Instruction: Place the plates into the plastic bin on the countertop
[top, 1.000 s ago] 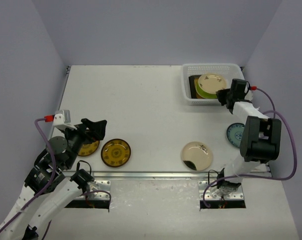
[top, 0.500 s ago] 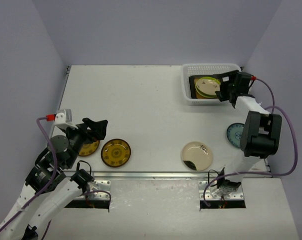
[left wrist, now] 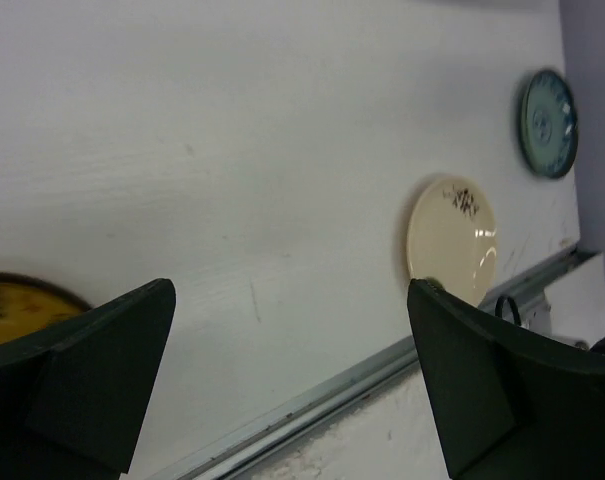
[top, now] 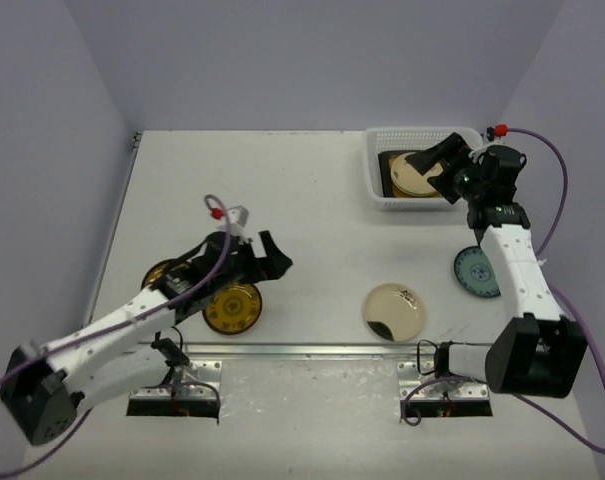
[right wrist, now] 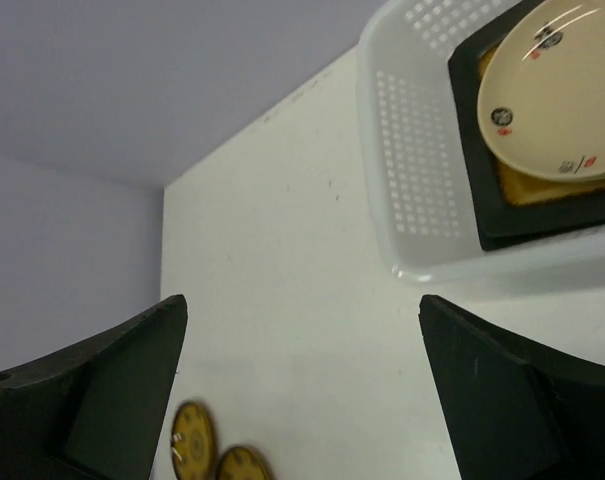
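The plastic bin (top: 380, 170) stands at the back right of the countertop (top: 302, 200). In it a cream plate (right wrist: 557, 100) lies on a dark square plate (right wrist: 502, 215). My right gripper (top: 437, 170) hangs open and empty over the bin's right side. A cream plate with a dark blotch (top: 394, 311) lies near the front rail. A blue-white plate (top: 473, 272) is partly under the right arm. Two brown-gold plates (top: 232, 305) (top: 160, 274) lie at the front left. My left gripper (top: 275, 258) is open just right of them, holding nothing.
A metal rail (top: 302, 350) runs along the front edge; the left wrist view shows this rail (left wrist: 362, 375) well beyond the fingers. Grey walls close in the left, back and right sides. The left arm (top: 132, 315) lies across the front left corner.
The right gripper has opened and drawn up over the bin, leaving the cream plate lying flat inside. The left arm has swung out to the right, past the brown-gold plates.
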Available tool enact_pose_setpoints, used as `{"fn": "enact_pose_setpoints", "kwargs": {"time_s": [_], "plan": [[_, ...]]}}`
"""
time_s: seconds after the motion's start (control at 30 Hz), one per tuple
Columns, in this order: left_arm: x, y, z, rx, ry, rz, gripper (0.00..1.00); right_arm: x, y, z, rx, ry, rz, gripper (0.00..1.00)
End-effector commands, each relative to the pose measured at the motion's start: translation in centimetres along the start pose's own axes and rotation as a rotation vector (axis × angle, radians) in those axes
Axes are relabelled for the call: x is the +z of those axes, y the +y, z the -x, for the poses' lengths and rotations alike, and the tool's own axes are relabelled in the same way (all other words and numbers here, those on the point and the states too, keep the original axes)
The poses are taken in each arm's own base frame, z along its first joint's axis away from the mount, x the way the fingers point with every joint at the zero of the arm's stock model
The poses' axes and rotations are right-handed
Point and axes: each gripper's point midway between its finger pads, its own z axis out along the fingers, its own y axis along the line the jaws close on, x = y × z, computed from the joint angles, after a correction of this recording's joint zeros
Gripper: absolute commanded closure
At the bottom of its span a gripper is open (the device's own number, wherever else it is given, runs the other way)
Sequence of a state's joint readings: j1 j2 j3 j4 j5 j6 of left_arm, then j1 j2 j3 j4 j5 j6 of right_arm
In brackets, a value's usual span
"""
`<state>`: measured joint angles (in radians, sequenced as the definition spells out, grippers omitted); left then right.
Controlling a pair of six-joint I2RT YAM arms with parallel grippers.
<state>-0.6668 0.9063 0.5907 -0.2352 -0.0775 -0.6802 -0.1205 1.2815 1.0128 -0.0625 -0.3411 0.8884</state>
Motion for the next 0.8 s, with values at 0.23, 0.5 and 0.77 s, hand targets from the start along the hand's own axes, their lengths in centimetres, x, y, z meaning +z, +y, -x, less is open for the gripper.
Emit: {"fn": "enact_pose_setpoints", "kwargs": {"time_s": [0.23, 0.5, 0.77], "plan": [[12.5, -14.2, -11.3, 0.055, 0.369, -0.283, 0.00, -10.2, -3.0, -10.7, -0.177, 0.181, 0.015, 0.01], [15.8, -14.1, -17.1, 0.053, 0.514, -0.253, 0.26, -14.0, -1.8, -10.4, -0.255, 0.120, 0.014, 0.01], [17.4, -11.6, -19.7, 0.078, 0.571, -0.169, 0.70, -14.6, -2.5, -10.6, -0.270, 0.101, -0.012, 0.01]]}}
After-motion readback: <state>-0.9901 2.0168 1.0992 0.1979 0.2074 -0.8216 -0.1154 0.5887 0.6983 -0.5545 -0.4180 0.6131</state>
